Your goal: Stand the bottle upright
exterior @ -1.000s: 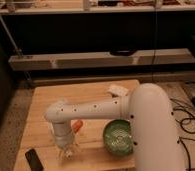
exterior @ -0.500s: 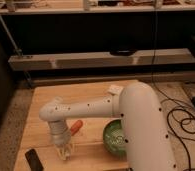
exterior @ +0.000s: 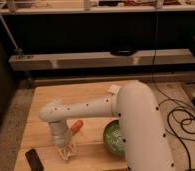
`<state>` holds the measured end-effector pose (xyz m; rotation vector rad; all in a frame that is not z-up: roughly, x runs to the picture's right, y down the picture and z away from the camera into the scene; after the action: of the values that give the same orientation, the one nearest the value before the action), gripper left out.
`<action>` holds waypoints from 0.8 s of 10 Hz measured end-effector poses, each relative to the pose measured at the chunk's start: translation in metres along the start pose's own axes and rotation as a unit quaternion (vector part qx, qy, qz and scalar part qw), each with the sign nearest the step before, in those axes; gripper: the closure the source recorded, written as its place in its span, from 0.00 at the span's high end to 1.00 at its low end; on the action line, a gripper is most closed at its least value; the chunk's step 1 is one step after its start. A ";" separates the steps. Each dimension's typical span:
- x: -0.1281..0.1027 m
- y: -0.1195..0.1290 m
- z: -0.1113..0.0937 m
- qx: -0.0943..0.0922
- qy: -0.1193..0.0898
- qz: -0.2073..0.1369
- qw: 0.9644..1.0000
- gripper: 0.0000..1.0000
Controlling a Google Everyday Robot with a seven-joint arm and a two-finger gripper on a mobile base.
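My gripper [exterior: 66,149] points down at the front left of the wooden table [exterior: 51,100], between the black device and the orange carrot-shaped object [exterior: 77,126]. A pale whitish shape sits right at the gripper's tip. I cannot tell whether it is the bottle or part of the gripper, and the bottle does not show anywhere else. The white arm [exterior: 86,108] reaches in from the right and hides much of the table's right side.
A green bowl [exterior: 112,138] sits to the right of the gripper, partly behind the arm. A flat black rectangular device [exterior: 34,159] lies at the front left corner. Dark shelving [exterior: 91,60] runs behind the table. Cables [exterior: 183,120] lie on the floor at right.
The arm's large upper body has swung a little to the left. The gripper has stayed low over almost the same spot on the table.
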<state>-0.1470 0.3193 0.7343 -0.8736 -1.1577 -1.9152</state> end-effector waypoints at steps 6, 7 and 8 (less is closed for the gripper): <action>-0.022 0.010 -0.034 -0.024 0.068 0.099 0.992 0.00; -0.028 0.012 -0.043 -0.024 0.085 0.125 0.988 0.00; -0.037 0.015 -0.055 -0.022 0.108 0.156 0.982 0.00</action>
<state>-0.1261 0.2722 0.6898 -0.7941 -0.8009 -1.7326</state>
